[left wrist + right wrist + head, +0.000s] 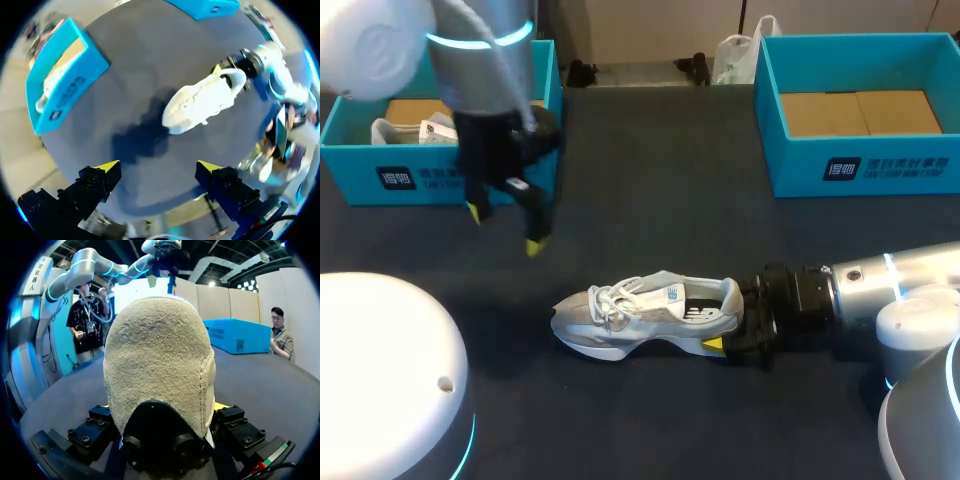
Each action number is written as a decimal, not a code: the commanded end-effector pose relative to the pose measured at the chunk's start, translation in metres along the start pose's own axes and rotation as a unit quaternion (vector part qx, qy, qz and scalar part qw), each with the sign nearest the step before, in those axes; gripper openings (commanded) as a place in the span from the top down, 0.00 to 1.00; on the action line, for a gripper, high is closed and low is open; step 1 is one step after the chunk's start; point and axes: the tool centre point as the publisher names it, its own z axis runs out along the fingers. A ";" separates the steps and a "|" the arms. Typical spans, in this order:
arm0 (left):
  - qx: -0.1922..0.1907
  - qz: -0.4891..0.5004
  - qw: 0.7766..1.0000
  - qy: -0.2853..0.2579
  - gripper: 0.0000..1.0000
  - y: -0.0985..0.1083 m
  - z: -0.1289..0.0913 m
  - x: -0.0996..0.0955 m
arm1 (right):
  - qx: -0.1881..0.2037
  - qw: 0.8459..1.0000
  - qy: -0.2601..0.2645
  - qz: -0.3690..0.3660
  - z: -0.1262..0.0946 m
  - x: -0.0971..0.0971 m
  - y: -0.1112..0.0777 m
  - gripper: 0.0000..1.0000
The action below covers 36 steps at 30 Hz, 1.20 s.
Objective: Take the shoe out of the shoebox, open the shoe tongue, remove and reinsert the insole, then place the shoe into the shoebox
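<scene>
Rough, seemingly suede heel on shoe (157,360)

One dark worktop (650,160) carries two blue shoeboxes: the left shoebox (440,175) at its far left corner and the right shoebox (880,170) at its far right corner. Each has one brown cardboard liner, two in all. One grey and white shoe (650,312) lies out on the worktop toward the near edge. One pale shape (412,130) inside the left shoebox looks like another shoe, which would make two. There are two arms, the left arm (485,60) and the right arm (905,285), and two claws, the left claw (503,228) and the right claw (732,316). Three yellow tips show: two on the left claw, one on the right claw.
</scene>
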 end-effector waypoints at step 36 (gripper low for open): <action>-0.010 -0.378 0.926 -0.006 0.00 -0.068 0.042 0.135 | 0.002 1.000 -0.001 0.000 0.004 0.001 -0.001 1.00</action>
